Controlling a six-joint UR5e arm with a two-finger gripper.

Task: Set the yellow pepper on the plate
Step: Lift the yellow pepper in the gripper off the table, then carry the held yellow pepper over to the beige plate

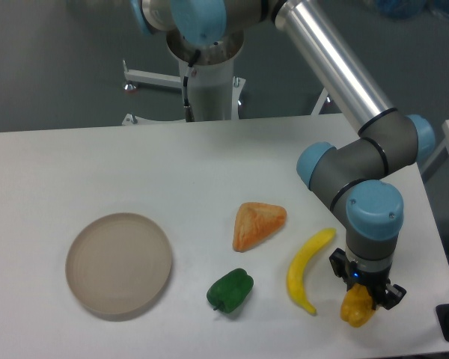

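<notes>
White table (pixel 97 164), grey room behind. Gripper (pixel 361 299) at near right edge, straddling the yellow pepper (pixel 357 310); grip hidden, so closure cannot be told. Banana (pixel 305 271) just beside. Plate (pixel 86 288) far left, bare. Pepper's stem not visible.

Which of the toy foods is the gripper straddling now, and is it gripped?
The yellow pepper, at near right, straddled by the gripper; whether it is gripped cannot be told, as the grip is hidden. The banana, green pepper and orange wedge lie further left.

place: robotics lab | cues: UR5e arm (pixel 344 75), white table (pixel 97 164), toy foods
</notes>
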